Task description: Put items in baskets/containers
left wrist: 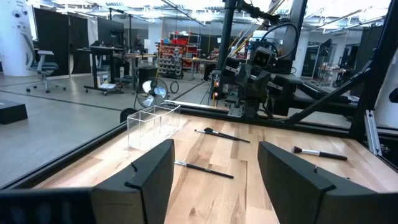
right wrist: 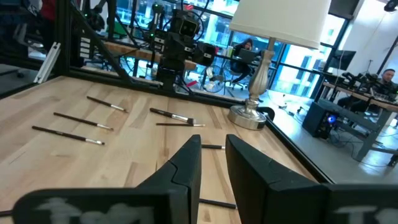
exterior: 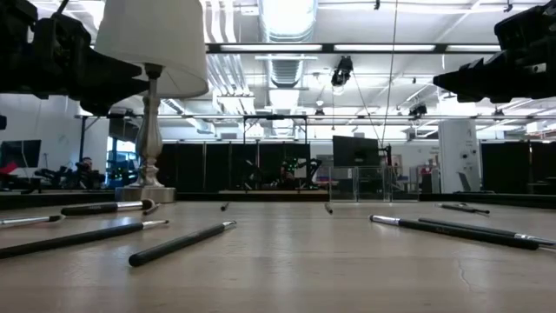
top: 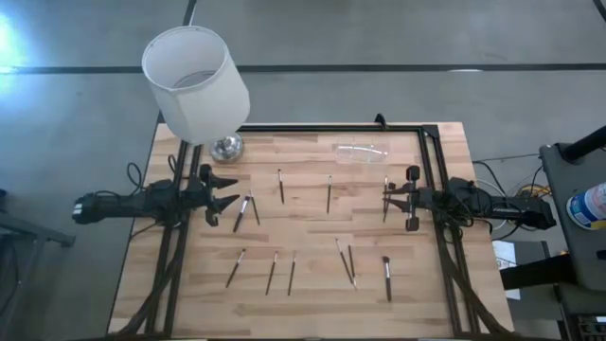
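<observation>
Several thin dark brushes lie flat and scattered on the wooden table (top: 312,227), among them a pair (top: 244,210) in front of my left gripper and one (top: 385,199) by my right gripper's fingertips. The small clear holder (top: 361,152) stands near the far edge; it also shows in the left wrist view (left wrist: 152,124). My left gripper (top: 235,189) hovers at the table's left, half open and empty (left wrist: 214,168). My right gripper (top: 386,196) hovers at the right, facing it, open by a narrow gap and empty (right wrist: 213,149).
A lamp with a big white cylindrical shade (top: 194,80) stands on its metal foot (top: 226,147) at the far left corner. A black frame (top: 431,142) runs along the far and side edges. Bare wood lies between the brushes at mid-table.
</observation>
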You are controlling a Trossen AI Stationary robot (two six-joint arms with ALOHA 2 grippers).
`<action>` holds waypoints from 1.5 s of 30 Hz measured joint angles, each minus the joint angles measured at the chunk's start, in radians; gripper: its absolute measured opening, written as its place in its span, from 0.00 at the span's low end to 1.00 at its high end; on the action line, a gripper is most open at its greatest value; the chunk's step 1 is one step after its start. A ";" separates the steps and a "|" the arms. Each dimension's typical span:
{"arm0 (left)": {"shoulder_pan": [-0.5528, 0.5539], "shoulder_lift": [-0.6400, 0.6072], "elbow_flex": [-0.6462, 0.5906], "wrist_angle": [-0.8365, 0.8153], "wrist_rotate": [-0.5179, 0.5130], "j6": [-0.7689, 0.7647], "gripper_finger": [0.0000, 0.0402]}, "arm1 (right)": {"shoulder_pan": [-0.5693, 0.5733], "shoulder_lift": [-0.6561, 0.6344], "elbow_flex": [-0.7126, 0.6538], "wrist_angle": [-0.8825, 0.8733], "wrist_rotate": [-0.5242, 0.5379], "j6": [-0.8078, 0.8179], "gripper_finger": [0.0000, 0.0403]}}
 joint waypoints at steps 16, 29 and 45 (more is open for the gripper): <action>0.000 0.000 0.000 0.000 0.000 0.000 0.56 | 0.000 0.000 0.000 0.000 0.000 0.000 0.17; 0.000 0.000 0.000 0.000 0.000 0.000 0.56 | 0.000 0.000 0.000 0.027 0.147 0.000 0.17; 0.000 0.000 0.000 0.000 0.000 0.000 0.56 | 0.000 0.000 0.000 0.031 0.184 -0.006 0.17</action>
